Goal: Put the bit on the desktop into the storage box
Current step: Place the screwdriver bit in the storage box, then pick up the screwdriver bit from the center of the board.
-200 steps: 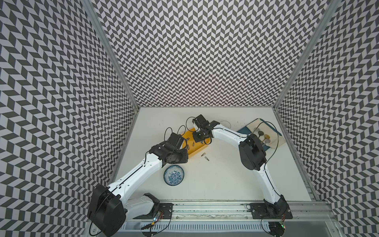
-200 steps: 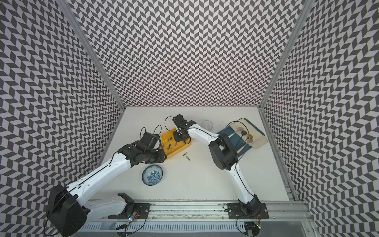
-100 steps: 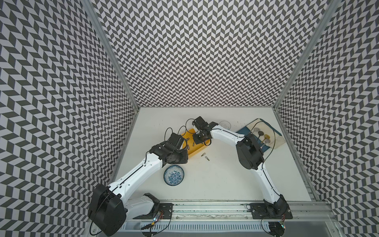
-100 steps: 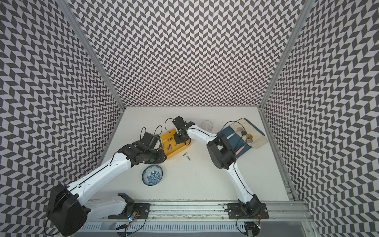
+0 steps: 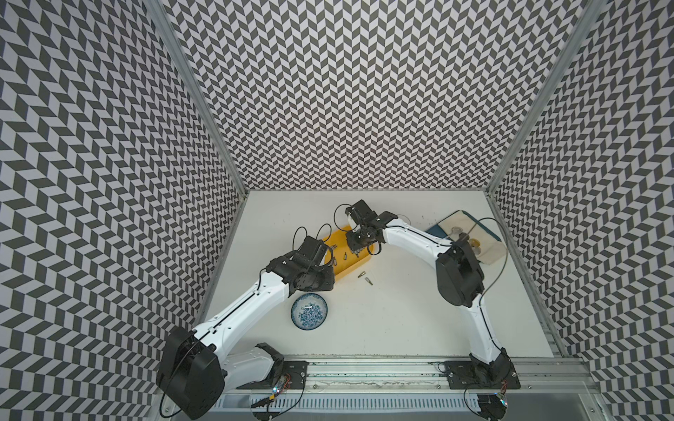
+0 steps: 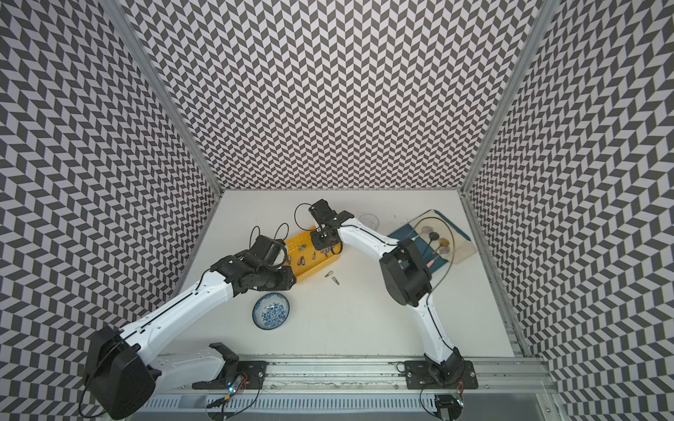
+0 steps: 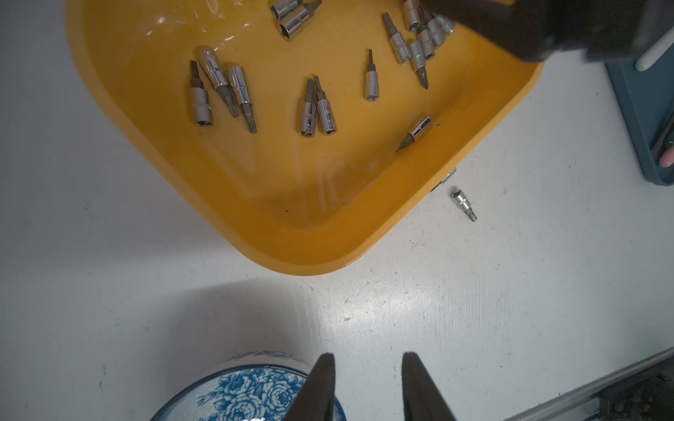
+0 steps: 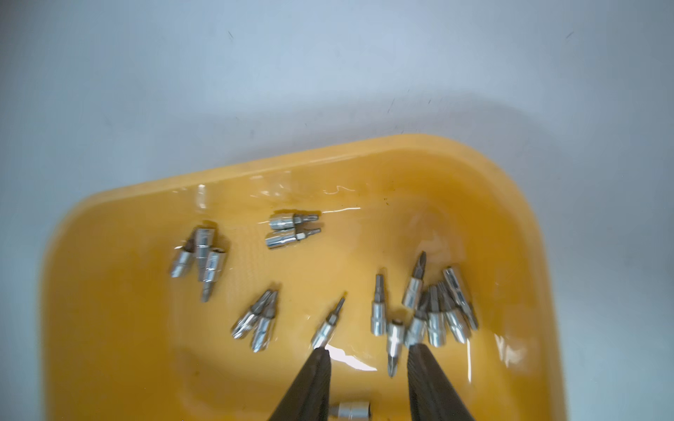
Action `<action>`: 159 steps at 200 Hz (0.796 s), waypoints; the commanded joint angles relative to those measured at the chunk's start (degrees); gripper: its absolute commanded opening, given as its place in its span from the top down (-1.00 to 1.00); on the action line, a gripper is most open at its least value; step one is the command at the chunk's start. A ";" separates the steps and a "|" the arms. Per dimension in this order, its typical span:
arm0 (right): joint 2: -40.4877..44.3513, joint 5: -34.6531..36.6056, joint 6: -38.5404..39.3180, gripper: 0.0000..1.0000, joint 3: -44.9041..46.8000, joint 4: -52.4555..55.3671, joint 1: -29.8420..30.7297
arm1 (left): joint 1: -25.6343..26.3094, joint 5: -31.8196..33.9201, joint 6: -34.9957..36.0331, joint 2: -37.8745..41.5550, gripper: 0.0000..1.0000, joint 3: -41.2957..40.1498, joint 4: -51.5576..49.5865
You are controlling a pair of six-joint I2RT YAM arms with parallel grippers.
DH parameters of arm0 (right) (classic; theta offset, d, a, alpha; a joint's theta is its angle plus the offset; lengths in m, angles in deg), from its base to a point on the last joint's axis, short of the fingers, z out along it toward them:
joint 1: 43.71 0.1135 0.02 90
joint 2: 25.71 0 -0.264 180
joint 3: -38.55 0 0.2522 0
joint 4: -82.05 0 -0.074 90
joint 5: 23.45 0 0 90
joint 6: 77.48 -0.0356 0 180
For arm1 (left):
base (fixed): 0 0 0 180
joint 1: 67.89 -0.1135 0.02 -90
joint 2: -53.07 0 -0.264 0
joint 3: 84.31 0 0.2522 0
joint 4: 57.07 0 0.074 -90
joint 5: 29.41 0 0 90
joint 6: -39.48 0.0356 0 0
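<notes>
patterned bowl (image 5: 309,311) near the storage box (image 5: 344,271); dark-blue board (image 5: 436,230) well apart

The left arm (image 5: 248,302) rises from its base to a high elbow, its black wrist bent over so the left gripper (image 7: 367,359) points downward, fingers (image 7: 321,382) parted with a clear gap. The right arm (image 5: 412,237) rises to a high black elbow, then reaches inward. The right gripper (image 8: 368,349) points down at a slant, its fingers (image 8: 310,382) likewise apart, gripping nothing.

Lab test cell: chevron-patterned walls (image 5: 328,91), aluminium mounting rail (image 5: 364,369).
</notes>
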 commanded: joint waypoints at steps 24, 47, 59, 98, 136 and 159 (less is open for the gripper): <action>21.79 3.22 0.26 0.17 21.53 -9.80 0.61 | -0.14 0.06 0.54 -0.13 0.30 1.18 0.20; 30.22 3.74 -0.05 0.15 34.18 -15.28 0.91 | -0.26 -0.27 0.65 -0.64 0.30 1.01 0.75; 32.72 3.48 -0.26 0.14 38.92 -17.06 0.93 | -0.31 -0.30 0.84 -1.08 0.30 1.01 1.00; 31.46 3.34 -0.03 0.11 45.39 -18.25 0.98 | -0.31 -0.56 1.30 -1.98 0.30 1.19 1.38; 26.75 1.94 0.91 0.11 45.42 -19.50 2.45 | -0.31 -0.41 1.11 -1.79 0.30 1.34 1.00; 23.97 1.07 1.37 0.11 43.97 -19.75 3.45 | -0.31 -0.64 0.99 -1.70 0.30 0.84 1.17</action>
